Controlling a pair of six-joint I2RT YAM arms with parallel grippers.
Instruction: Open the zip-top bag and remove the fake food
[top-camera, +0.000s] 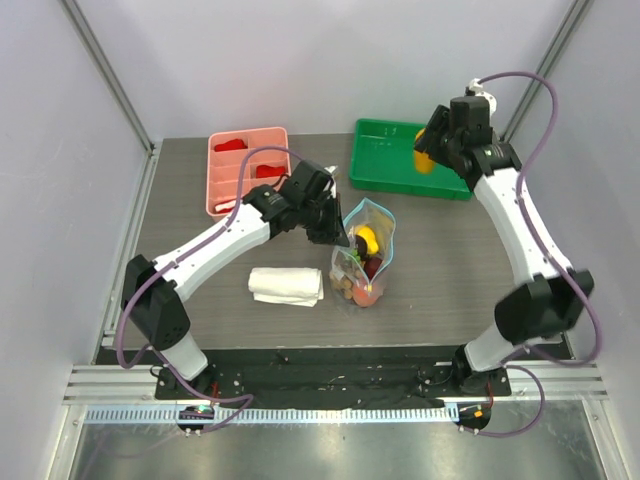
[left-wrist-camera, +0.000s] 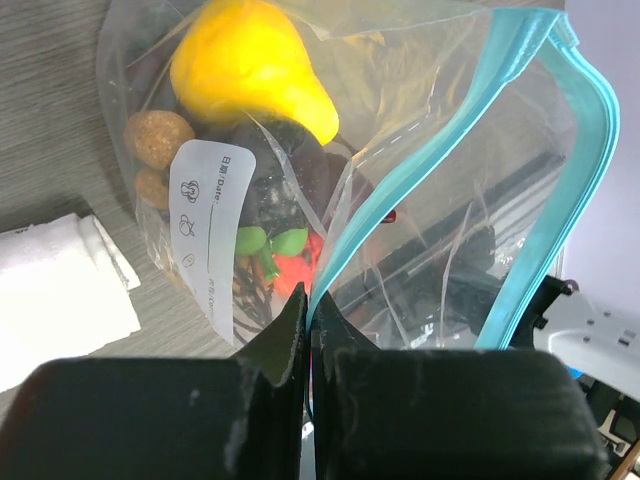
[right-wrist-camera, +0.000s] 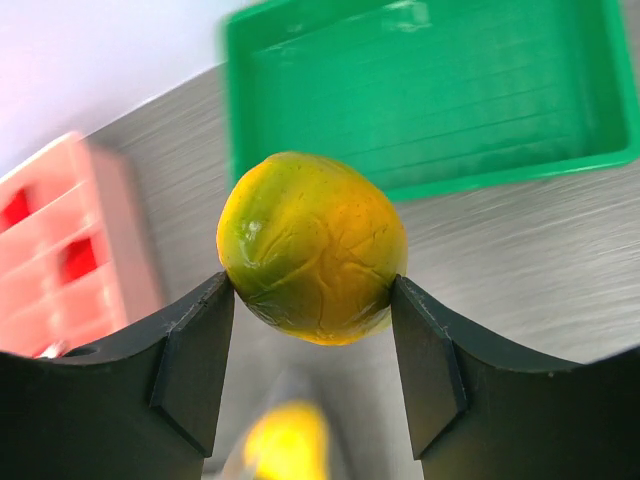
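While my left gripper (left-wrist-camera: 307, 312) stays out of nothing and is simply clenched on the light-blue zip strip (left-wrist-camera: 560, 200) of the clear crinkly plastic zip-top bag (top-camera: 366, 250), I see the bag's mouth gaping at mid-table, with glossy plastic fake food (left-wrist-camera: 250, 70) inside: a yellow piece, dark grapes, brown balls. My right gripper (right-wrist-camera: 312, 300) grasps a round yellow-green plastic fruit (right-wrist-camera: 312, 255) by the shallow green tray (top-camera: 385, 160), far right. A folded white cloth (top-camera: 286, 285) lies just left of the bag; a pink compartment tray (top-camera: 214, 180) sits far left

Tabletop tally
One pink tray (top-camera: 213, 180), one green tray (top-camera: 385, 160), one zip-top bag (top-camera: 378, 225), one white cloth (top-camera: 287, 285), one yellow-green fruit (right-wrist-camera: 312, 262).
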